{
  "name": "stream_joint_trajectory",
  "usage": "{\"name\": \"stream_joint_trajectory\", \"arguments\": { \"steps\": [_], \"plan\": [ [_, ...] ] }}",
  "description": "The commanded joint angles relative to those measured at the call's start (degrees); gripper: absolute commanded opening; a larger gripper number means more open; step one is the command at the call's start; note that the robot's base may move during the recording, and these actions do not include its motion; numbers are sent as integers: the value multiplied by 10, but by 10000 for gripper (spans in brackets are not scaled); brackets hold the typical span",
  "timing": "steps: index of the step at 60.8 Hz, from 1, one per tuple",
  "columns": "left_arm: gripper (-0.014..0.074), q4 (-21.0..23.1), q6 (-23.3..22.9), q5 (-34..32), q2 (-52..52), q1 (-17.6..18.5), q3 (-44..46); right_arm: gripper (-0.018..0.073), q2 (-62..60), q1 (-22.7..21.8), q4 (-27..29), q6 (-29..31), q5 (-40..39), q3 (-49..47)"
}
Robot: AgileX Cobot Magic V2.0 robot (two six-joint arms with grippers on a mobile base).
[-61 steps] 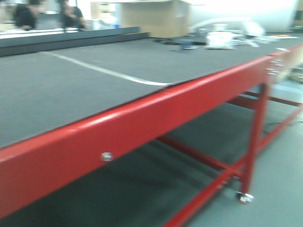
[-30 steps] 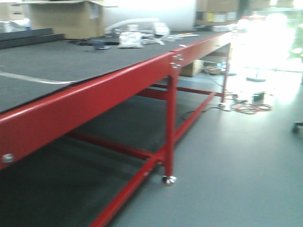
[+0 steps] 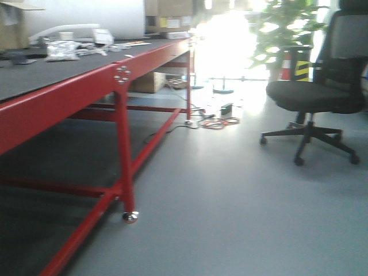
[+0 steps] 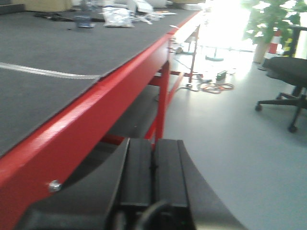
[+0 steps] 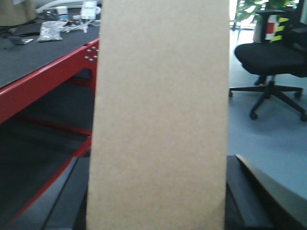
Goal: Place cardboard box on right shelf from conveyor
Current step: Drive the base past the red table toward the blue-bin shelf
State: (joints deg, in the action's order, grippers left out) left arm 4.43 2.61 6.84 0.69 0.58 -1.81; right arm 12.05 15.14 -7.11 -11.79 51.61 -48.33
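The cardboard box (image 5: 160, 120), plain tan and long, fills the middle of the right wrist view, standing on end. My right gripper (image 5: 158, 191) is shut on it, with a dark finger (image 5: 244, 201) pressed against each side. In the left wrist view my left gripper (image 4: 153, 163) is shut with its two black pads together and nothing between them; it hangs beside the red bench rail. Neither gripper shows in the front view. The conveyor and the right shelf are out of view.
A red-framed workbench (image 3: 69, 92) with a dark top runs along the left, its leg and caster (image 3: 129, 215) close by. A black office chair (image 3: 313, 95) stands on the grey floor to the right. Cables (image 3: 215, 122) lie near the far bench leg, and a plant (image 3: 287, 29) stands behind.
The front view has swung to the right along the red bench: the bench top slid off to the left, and the floor, cables and office chair came into view.
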Motion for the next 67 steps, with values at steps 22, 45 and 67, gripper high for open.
{"name": "stream_joint_trajectory", "arguments": {
  "steps": [22, 45, 67],
  "plan": [
    [-116, 3, 0, -49, 8, 0, -5, 215, 9, -3, -6, 5, -55, -13],
    [-116, 3, 0, -49, 8, 0, -5, 215, 9, -3, -6, 5, -55, -13],
    [-116, 3, 0, -49, 9, 0, -5, 215, 14, -3, -6, 5, -55, -13]
  ]
}}
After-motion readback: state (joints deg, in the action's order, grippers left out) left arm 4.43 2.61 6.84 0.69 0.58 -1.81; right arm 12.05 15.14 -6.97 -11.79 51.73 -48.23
